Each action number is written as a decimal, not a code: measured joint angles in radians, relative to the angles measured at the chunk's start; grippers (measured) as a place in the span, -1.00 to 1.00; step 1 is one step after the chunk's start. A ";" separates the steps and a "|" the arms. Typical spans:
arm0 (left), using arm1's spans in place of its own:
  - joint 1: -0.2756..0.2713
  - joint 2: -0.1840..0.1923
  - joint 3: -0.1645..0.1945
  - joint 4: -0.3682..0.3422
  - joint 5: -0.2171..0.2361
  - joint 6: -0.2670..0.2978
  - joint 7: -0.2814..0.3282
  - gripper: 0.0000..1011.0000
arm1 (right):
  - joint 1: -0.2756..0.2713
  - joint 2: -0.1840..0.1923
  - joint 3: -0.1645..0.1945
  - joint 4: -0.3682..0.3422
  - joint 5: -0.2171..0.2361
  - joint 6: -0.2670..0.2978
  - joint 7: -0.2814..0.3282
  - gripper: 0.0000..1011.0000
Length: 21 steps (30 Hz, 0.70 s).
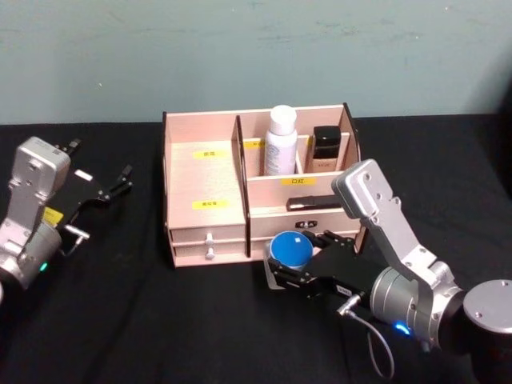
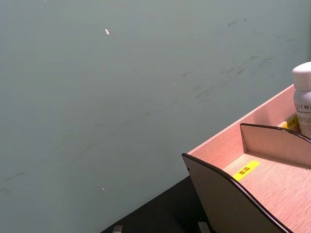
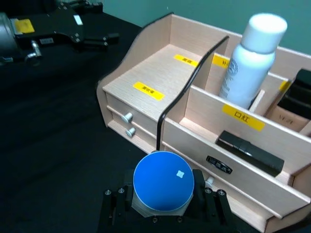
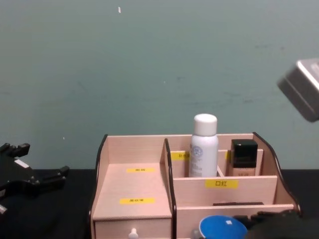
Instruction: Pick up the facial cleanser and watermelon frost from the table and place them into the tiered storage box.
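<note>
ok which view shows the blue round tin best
The right wrist view: the blue round tin sits near, lid facing the camera, gripped by the right tool in front of the tiered storage box. The head view shows it smaller, from above; the chest view cuts it off at the bottom edge.

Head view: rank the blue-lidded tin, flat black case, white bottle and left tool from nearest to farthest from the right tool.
1. Blue-lidded tin: gripped in the right tool, in front of the tiered storage box.
2. Flat black case: box's front right compartment.
3. White bottle: upright in a back compartment.
4. Left tool: far left of the box, open.
</note>
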 joint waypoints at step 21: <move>0.000 0.000 0.000 0.000 0.000 0.000 0.000 0.98 | 0.071 0.010 -0.019 -0.033 0.012 0.011 0.022 0.44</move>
